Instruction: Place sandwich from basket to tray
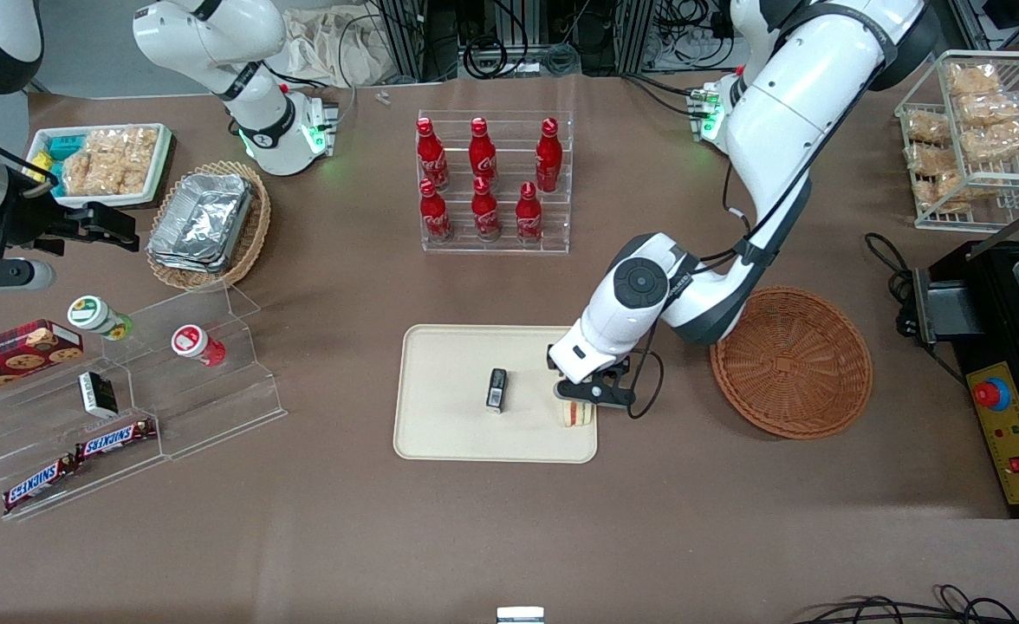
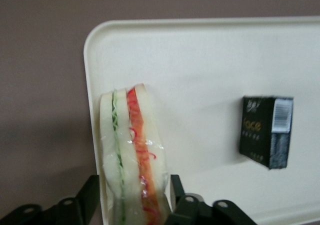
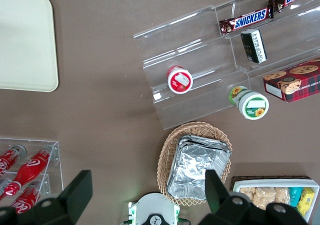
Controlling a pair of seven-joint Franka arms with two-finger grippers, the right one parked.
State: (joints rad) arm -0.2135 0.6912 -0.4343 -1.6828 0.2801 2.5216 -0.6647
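Sandwich [image 2: 132, 155] standing on edge at the tray's [image 1: 449, 364] rim toward the working arm's end, between the opening fingers [image 2: 176, 187] of the gripper [image 1: 580, 400]; small black box [image 1: 496, 389] mid-tray, well apart; basket [image 1: 791, 361] nearby on the table.

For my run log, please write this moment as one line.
gripper: over tray edge | jaws: around sandwich | sandwich: upright on tray | basket: empty | black box: on tray

Bright, even overhead light, soft shadows; the sandwich [image 2: 134, 155] close-up looks slightly blurred.
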